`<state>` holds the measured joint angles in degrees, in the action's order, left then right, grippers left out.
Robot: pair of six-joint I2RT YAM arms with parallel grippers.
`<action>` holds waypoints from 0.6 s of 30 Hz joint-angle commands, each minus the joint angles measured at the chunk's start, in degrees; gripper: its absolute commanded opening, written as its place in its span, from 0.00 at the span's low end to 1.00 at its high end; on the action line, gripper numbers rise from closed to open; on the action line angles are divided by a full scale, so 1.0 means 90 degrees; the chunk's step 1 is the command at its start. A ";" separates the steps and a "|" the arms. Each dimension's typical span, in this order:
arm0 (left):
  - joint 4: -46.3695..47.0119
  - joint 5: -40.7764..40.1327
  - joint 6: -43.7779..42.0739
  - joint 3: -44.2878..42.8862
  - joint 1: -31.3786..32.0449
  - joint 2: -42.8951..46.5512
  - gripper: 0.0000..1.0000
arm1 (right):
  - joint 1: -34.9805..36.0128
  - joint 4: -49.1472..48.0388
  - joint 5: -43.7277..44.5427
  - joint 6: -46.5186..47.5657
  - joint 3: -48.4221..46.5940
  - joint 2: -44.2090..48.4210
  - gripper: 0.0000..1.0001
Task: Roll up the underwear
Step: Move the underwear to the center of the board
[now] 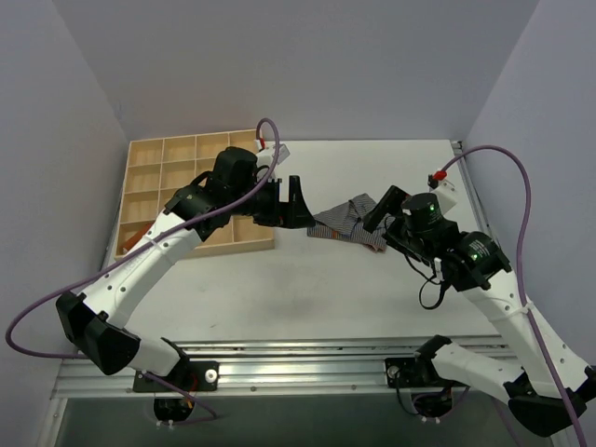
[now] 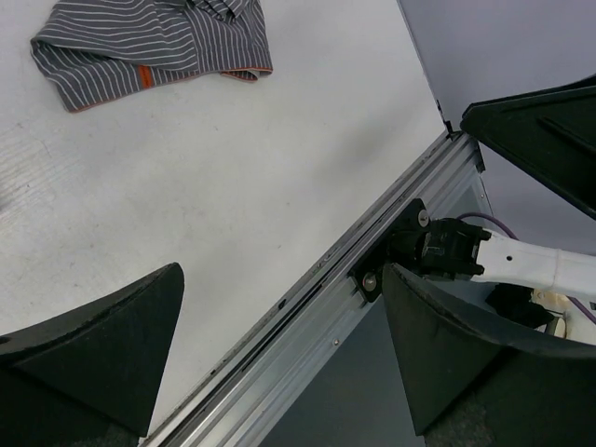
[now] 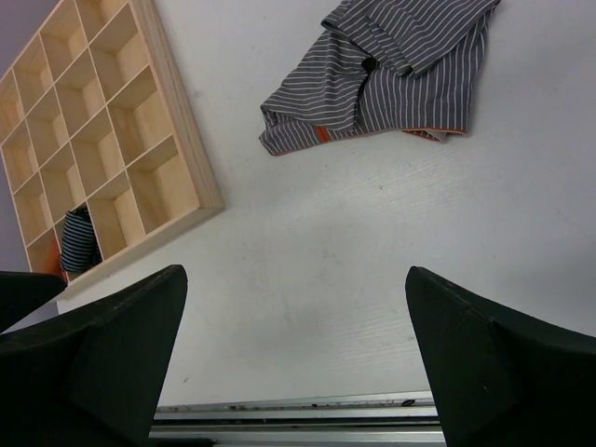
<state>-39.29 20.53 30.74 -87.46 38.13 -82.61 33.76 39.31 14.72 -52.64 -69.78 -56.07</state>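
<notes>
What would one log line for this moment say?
left hand: open, empty | right hand: open, empty | underwear: unrolled, crumpled on table between the hands | rolling: not started

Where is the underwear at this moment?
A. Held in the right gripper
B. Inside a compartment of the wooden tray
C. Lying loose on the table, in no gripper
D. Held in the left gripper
C: the underwear lies crumpled on the table, and the left gripper and the right gripper are both open with nothing between their fingers.
</notes>
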 commanded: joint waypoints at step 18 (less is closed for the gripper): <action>-0.0849 -0.0367 -0.0622 -0.0505 -0.0057 -0.0127 1.00 | -0.2372 -0.1914 -0.0716 0.1815 0.0321 -0.2839 0.68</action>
<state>-44.07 19.03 28.03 -87.77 38.06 -82.24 16.56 28.38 13.61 -41.15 -69.19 -77.32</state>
